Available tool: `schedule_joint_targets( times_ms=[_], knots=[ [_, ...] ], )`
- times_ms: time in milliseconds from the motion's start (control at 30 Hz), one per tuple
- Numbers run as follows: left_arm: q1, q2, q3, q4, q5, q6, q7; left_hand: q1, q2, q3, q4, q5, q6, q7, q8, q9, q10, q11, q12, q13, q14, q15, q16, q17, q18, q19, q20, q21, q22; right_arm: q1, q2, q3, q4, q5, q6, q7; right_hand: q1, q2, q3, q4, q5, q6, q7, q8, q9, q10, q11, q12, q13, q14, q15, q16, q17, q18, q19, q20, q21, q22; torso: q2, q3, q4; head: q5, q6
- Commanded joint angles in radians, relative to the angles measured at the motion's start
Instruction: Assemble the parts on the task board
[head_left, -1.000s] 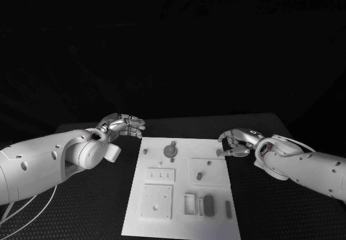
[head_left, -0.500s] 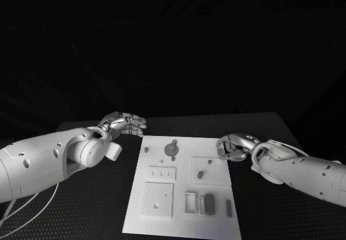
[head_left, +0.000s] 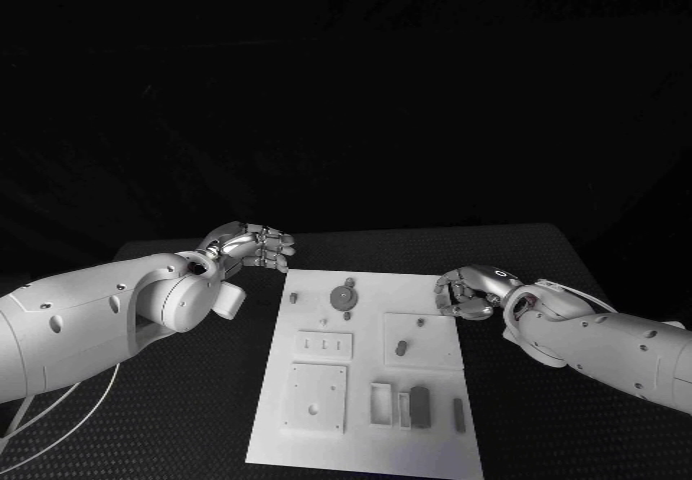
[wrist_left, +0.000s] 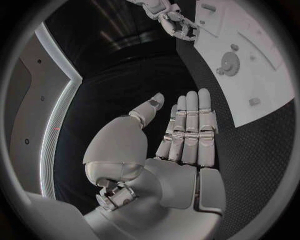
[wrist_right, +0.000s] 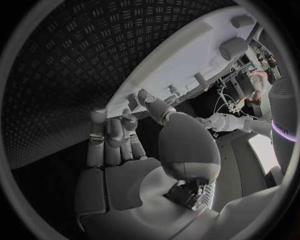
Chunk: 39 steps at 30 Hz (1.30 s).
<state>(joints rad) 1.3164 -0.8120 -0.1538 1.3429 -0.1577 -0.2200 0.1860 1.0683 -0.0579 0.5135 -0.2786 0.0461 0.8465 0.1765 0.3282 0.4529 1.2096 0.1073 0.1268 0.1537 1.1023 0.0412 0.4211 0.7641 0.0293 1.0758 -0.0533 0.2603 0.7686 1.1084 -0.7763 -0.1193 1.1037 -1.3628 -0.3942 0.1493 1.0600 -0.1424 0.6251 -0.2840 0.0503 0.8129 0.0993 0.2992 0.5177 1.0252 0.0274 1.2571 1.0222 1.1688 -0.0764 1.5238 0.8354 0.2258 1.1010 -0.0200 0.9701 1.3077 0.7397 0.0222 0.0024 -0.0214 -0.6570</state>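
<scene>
Both hands, left hand (head_left: 254, 246), right hand (head_left: 469, 292), fingers curled

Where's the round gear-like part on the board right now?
In the head view the round gear-like part sits near the far end of the task board, left of centre, closer to the left hand than the right hand.

Right hand (wrist_right: 134, 150) over the black table (wrist_right: 69, 65), fingers (wrist_right: 115, 135) curled toward the edge of the white task board (wrist_right: 181, 65); thumb close to them (anything pinched there can't be made out). Small grey parts (wrist_right: 233, 48) stand on the board. Left hand (wrist_right: 215, 121) shows beyond it.
</scene>
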Motion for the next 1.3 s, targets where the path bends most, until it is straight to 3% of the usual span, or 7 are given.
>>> schedule_joint_targets(
  times_ms=[33, 367, 767, 1033, 1300],
  knots=[
    [0.0, 0.002, 0.001, 0.003, -0.002, 0.017, 0.011, -0.011, 0.0, -0.005, -0.002, 0.005, -0.003, 0.007, -0.005, -0.001, 0.01, -0.001, -0.006, 0.001, 0.004, 0.0, -0.005, 0.002, 0.02, -0.002, -0.004, -0.006, 0.002, -0.001, 0.002, 0.0, -0.003, 0.004, -0.009, 0.008, 0.001, 0.012, -0.004, 0.0, -0.001, 0.121, 0.032, 0.006, 0.002, 0.002, -0.006, 0.004, -0.002, 0.002, -0.006, 0.004, -0.002, 0.036, 0.006, -0.003, 0.002, 0.015, 0.0, -0.0003, 0.0, 0.0, -0.001],
    [0.0, 0.001, 0.001, 0.003, -0.002, 0.018, 0.009, -0.012, 0.001, -0.005, -0.002, 0.005, -0.003, 0.007, -0.005, -0.001, 0.01, -0.001, -0.007, 0.001, 0.004, 0.0, -0.006, 0.002, 0.02, -0.002, -0.004, -0.006, 0.002, -0.003, 0.006, 0.0, -0.003, 0.004, -0.011, 0.011, 0.002, 0.023, -0.007, -0.002, -0.001, 0.151, 0.021, 0.019, 0.008, 0.009, -0.016, 0.004, -0.004, 0.006, -0.015, 0.006, -0.002, 0.036, 0.01, -0.006, 0.004, 0.016, -0.002, -0.0005, -0.0007, 0.0, -0.005],
    [0.0, -0.001, 0.001, 0.003, -0.003, 0.018, 0.008, -0.011, 0.001, -0.005, -0.003, 0.005, -0.003, 0.007, -0.005, -0.001, 0.01, -0.001, -0.008, 0.002, 0.004, 0.0, -0.007, 0.004, 0.021, -0.002, -0.004, -0.007, 0.002, -0.005, 0.01, 0.0, -0.002, 0.004, -0.02, 0.004, -0.001, 0.017, -0.012, -0.003, -0.001, 0.155, 0.018, 0.018, 0.01, 0.013, -0.02, 0.003, -0.005, 0.007, -0.019, 0.007, -0.003, 0.036, 0.011, -0.007, 0.004, 0.016, -0.001, -0.0013, 0.0002, 0.0, -0.005],
    [0.0, -0.003, 0.001, 0.005, -0.003, 0.018, 0.007, -0.011, 0.0, -0.005, -0.003, 0.005, -0.004, 0.007, -0.005, -0.002, 0.009, -0.001, -0.008, 0.002, 0.005, 0.0, -0.008, 0.004, 0.021, -0.002, -0.004, -0.007, 0.002, -0.01, 0.018, 0.0, -0.005, 0.009, -0.02, -0.012, -0.014, -0.021, -0.016, 0.004, -0.001, 0.088, 0.042, -0.025, -0.005, -0.005, 0.002, -0.005, -0.005, -0.003, -0.001, 0.003, -0.004, 0.036, 0.006, -0.004, -0.003, 0.014, -0.002, -0.0003, 0.0003, -0.001, -0.007],
    [0.0, -0.004, 0.001, 0.006, -0.006, 0.019, 0.004, -0.01, -0.001, -0.006, -0.003, 0.005, -0.005, 0.008, -0.006, -0.002, 0.009, 0.0, -0.009, 0.002, 0.005, 0.0, -0.009, 0.006, 0.021, -0.002, -0.004, -0.008, 0.003, -0.015, 0.023, 0.0, -0.01, 0.012, -0.025, -0.016, -0.019, -0.029, -0.015, 0.007, -0.001, 0.068, 0.051, -0.037, -0.008, -0.014, 0.01, -0.004, -0.003, -0.008, 0.007, 0.004, -0.003, 0.036, 0.003, -0.002, -0.005, 0.014, -0.001, 0.0003, 0.0003, -0.001, -0.008]
  ],
)
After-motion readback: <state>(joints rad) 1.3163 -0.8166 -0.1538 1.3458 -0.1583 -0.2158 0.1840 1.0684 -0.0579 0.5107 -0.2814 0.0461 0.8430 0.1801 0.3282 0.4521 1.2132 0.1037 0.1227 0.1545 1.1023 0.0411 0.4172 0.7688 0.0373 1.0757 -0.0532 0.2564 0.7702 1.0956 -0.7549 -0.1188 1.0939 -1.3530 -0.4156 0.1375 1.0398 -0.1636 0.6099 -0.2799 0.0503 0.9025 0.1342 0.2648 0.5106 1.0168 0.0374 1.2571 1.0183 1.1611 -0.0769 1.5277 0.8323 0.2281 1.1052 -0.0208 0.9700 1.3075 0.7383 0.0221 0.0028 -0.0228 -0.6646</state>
